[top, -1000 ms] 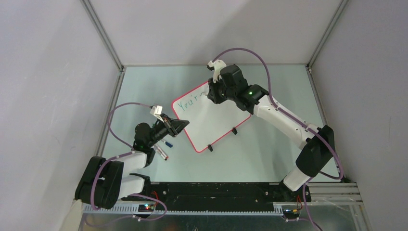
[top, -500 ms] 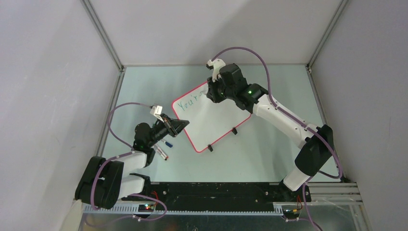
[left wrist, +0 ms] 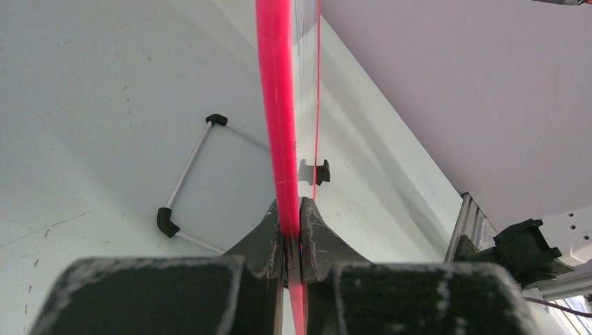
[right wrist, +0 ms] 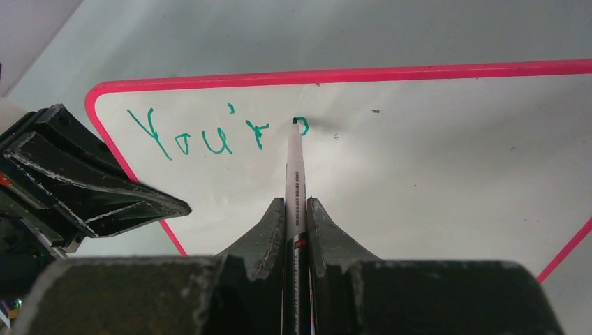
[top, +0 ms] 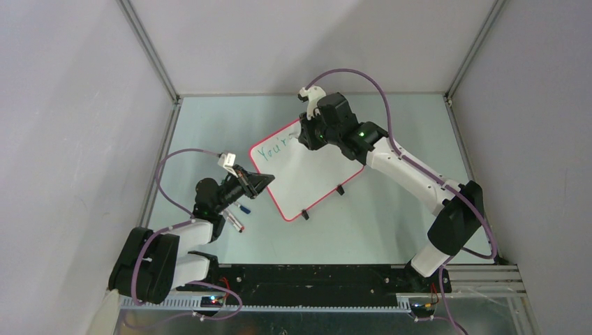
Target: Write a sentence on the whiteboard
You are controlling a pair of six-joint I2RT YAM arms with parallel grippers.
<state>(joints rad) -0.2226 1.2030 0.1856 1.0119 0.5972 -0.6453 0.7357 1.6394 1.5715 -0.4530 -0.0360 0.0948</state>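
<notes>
The whiteboard sits turned diagonally on the pale green worktop, between the two arms. In the top view we see the left gripper at its near-left edge and the right gripper over its far corner. The board is glossy white with a thin red-pink rim and two black clip feet on its near-right edge.

From the left wrist, we find the left gripper clamped on the whiteboard rim, which runs straight away from it.

From the right wrist, the right gripper is closed around a white marker. Its tip touches the whiteboard just right of the green writing "You'r", at a small fresh green mark.
</notes>
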